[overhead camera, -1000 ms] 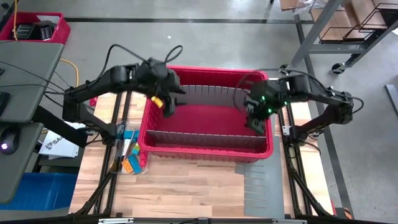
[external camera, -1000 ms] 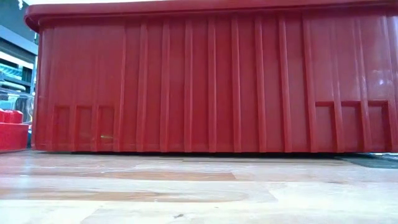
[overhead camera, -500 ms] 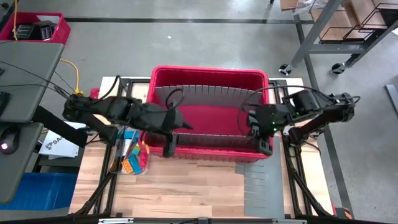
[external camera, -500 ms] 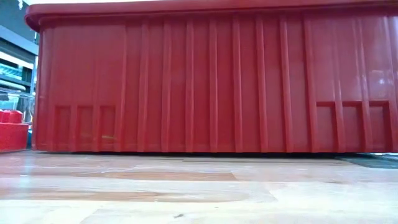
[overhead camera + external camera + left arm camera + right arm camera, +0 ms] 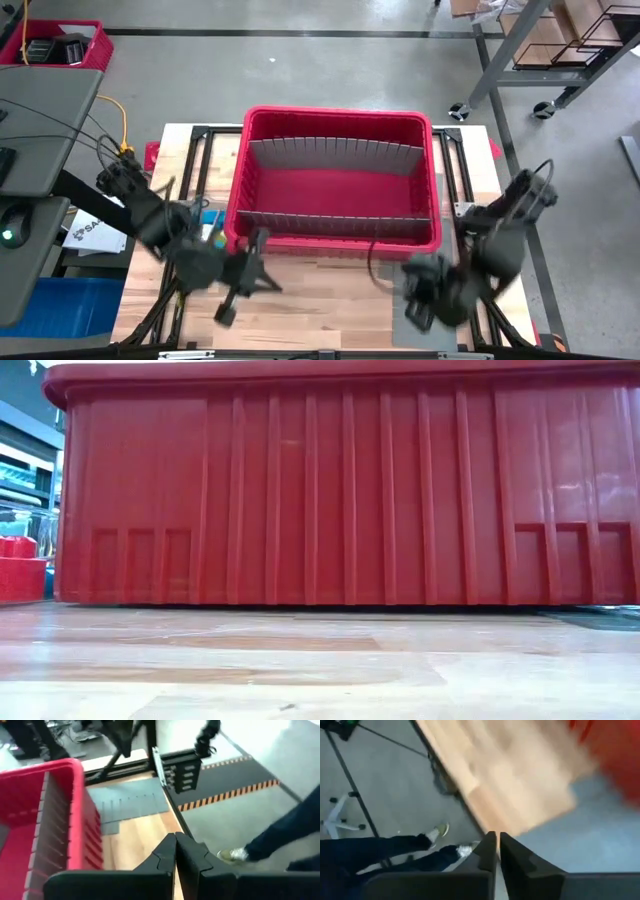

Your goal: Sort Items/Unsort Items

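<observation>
The red bin (image 5: 335,242) stands mid-table with two grey dividers (image 5: 335,155) and no items that I can see inside. A few coloured items (image 5: 211,222) show by the bin's left wall, mostly hidden under my left arm. My left gripper (image 5: 262,280) is blurred over the bare wood in front of the bin's near left corner. In its wrist view it is shut (image 5: 175,844) on nothing. My right gripper (image 5: 420,305) hangs over the table's near right corner, also shut (image 5: 497,842) and empty.
Loose grey divider strips (image 5: 131,804) lie flat on the near right part of the table. A person's dark-trousered legs and shoes (image 5: 385,849) stand on the floor just off the near edge. The bin's near wall (image 5: 340,490) fills the low view above bare wood.
Both arms have swung out from over the bin toward the table's near edge. My left gripper went to the near left and my right gripper to the near right, sinking a little. Both are blurred from speed. The bin has shifted slightly to the right.
</observation>
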Motion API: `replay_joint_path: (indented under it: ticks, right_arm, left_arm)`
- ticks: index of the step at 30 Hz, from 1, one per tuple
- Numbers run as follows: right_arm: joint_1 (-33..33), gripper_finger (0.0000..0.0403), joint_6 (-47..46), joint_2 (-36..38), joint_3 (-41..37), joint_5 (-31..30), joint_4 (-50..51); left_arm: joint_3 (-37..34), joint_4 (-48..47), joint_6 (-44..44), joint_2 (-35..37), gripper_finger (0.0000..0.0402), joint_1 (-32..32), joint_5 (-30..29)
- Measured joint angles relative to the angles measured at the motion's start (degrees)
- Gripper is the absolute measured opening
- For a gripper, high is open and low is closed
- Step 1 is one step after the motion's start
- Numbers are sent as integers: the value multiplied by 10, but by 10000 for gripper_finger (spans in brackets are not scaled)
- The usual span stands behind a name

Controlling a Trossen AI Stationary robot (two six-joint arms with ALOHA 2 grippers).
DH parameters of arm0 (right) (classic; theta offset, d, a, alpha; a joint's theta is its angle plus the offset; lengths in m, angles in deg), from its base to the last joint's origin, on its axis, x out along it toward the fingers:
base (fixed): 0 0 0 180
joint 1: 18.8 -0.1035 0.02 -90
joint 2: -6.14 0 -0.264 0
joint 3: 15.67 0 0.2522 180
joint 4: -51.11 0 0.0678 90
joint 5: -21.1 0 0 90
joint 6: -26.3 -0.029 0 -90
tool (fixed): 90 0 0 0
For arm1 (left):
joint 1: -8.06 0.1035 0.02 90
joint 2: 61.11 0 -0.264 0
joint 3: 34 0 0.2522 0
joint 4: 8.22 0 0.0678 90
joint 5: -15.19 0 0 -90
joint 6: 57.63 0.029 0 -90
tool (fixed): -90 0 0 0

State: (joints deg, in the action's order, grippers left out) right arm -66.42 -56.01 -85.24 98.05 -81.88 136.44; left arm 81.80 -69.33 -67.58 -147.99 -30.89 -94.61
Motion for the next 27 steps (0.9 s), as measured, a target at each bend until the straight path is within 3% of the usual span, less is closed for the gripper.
replay_joint_path:
  ticks: [7, 10, 13, 18, 22, 27]
  right_arm:
    - [-118, 2, -231, -122, -1, 119, -23]
    - [-140, 1, -286, -151, -1, 122, -42]
    - [-148, 1, -330, -158, -1, 71, -33]
    - [-132, 0, -387, -157, -1, -79, 81]
    - [-93, 0, -379, -157, -5, -166, 151]
    - [-35, 0, -338, -157, -10, -229, 171]
  left_arm:
    - [0, 20, -8, -79, 1, -31, -34]
    - [0, 61, -14, -135, 1, -25, -24]
    - [0, 140, 2, -198, 1, -6, -14]
    - [0, 291, 14, -287, 0, 52, 27]
    - [0, 244, -44, -311, 0, 87, -31]
    - [0, 131, -78, -315, 0, 104, -46]
